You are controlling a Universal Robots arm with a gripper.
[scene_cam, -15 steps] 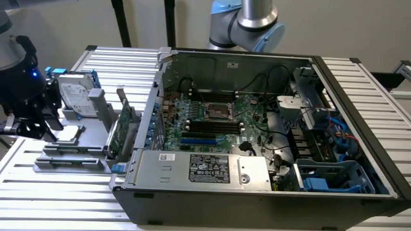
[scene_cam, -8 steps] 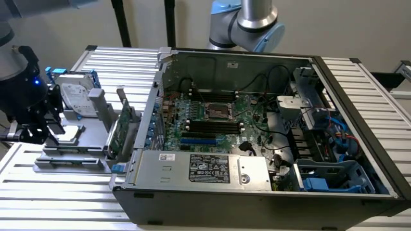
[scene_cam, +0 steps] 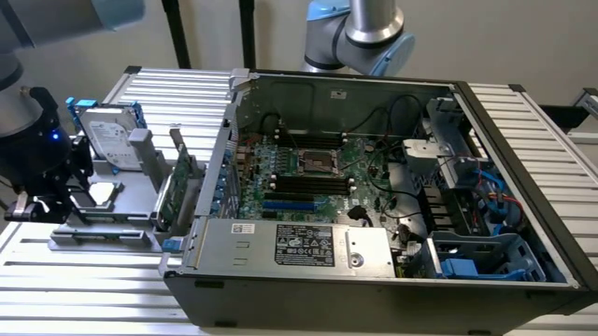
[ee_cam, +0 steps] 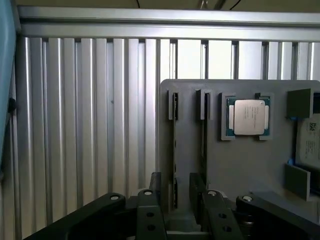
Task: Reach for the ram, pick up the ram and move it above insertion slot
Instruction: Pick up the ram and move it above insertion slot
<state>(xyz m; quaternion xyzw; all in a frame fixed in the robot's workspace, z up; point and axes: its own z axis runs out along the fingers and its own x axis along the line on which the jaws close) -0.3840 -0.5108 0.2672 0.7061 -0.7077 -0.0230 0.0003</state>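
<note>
The end effector (ee_cam: pixel 176 200) stands wide open, fingers (ee_cam: pixel 150 215) either side of the ram (ee_cam: pixel 174 150). The ram sits edgewise in a grey holder (ee_cam: pixel 235 165).

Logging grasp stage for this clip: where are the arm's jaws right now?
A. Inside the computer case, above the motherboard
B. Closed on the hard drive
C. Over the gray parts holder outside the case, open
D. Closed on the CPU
C: the jaws stand open over the gray parts holder, either side of the ram in its slot, holding nothing.
</note>
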